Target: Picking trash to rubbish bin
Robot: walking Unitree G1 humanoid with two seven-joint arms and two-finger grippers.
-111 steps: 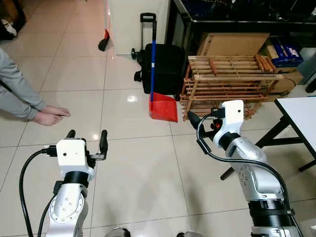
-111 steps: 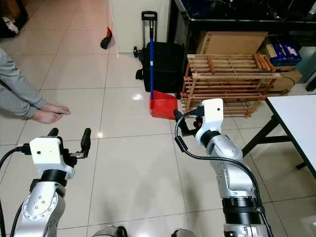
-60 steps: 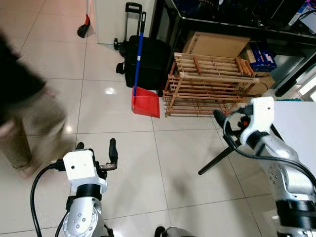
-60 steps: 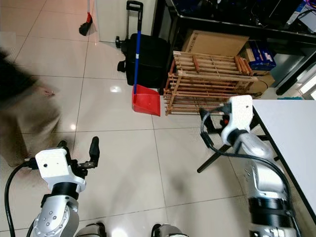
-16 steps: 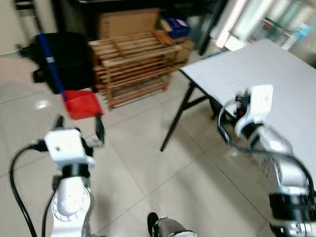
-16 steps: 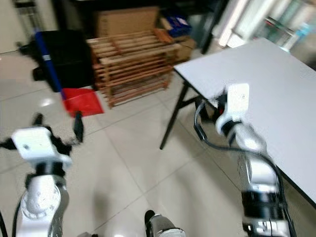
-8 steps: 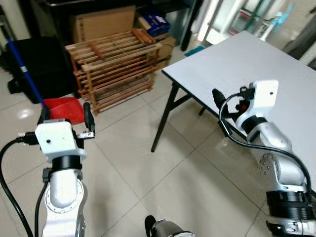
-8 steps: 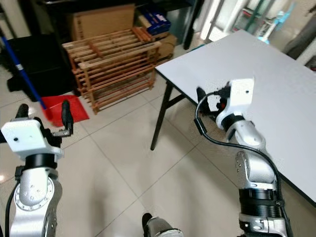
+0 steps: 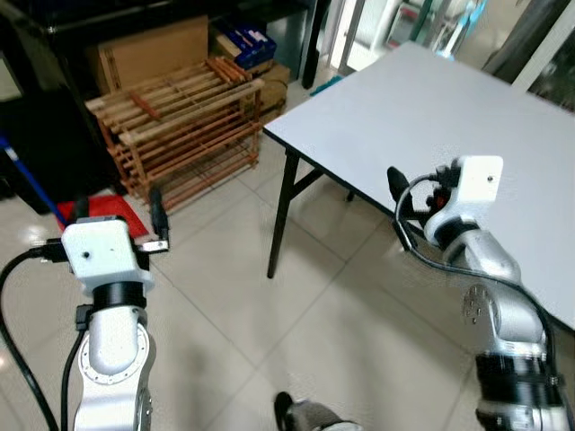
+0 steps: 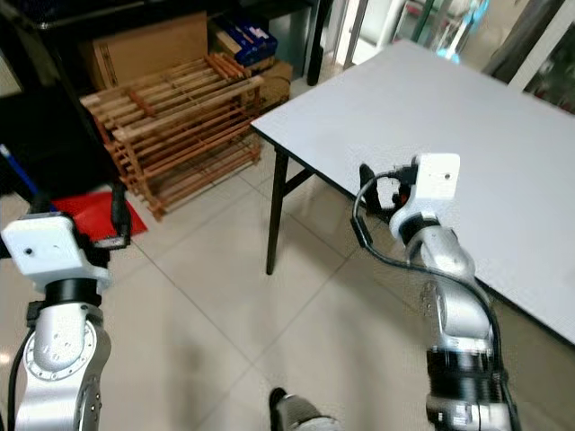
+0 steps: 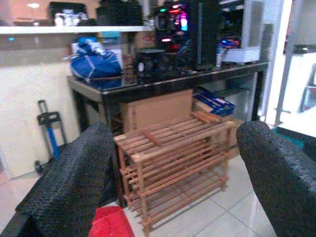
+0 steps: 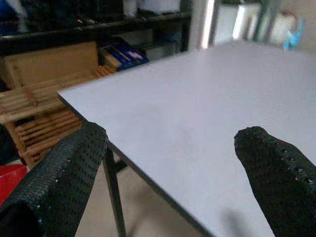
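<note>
My left gripper (image 9: 119, 215) is held out at chest height over the tiled floor, open and holding nothing. Its wrist view looks between the two black fingers (image 11: 64, 177) at a wooden rack (image 11: 173, 153). My right gripper (image 9: 404, 190) hangs in front of the near edge of a white table (image 9: 431, 108), also open and holding nothing. In the right wrist view the bare tabletop (image 12: 187, 113) lies between the spread fingers (image 12: 54, 177).
A slatted wooden rack (image 9: 180, 117) stands at the back left, with a cardboard box (image 9: 148, 54) and blue boxes (image 9: 243, 40) behind it under a black desk. A red dustpan (image 9: 90, 208) lies beside the rack. The table's black leg (image 9: 280, 211) stands on the tiles ahead.
The whole view has swung further right: the rack and dustpan slid left and the white table now spreads across the right side. Both arms have risen a little, grippers still open.
</note>
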